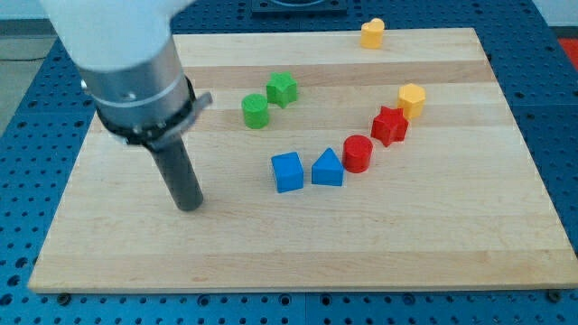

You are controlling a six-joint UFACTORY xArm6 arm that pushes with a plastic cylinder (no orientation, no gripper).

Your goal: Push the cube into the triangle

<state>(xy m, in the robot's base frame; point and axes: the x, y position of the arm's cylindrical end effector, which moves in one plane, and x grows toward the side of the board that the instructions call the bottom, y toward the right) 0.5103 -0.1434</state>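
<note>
I'm seeing my tip sitting apart at nine o'clock of the blue cube; the blue triangle is waiting just beside it at three. No claw fitted.

Your counter is a pale wooden board on a blue perforated bench. On it you have a blue cube just beside a blue triangle, a red cylinder, a red star-like block, a yellow hexagonal block, a green cylinder, a green block and, at the top edge, a yellow block.
</note>
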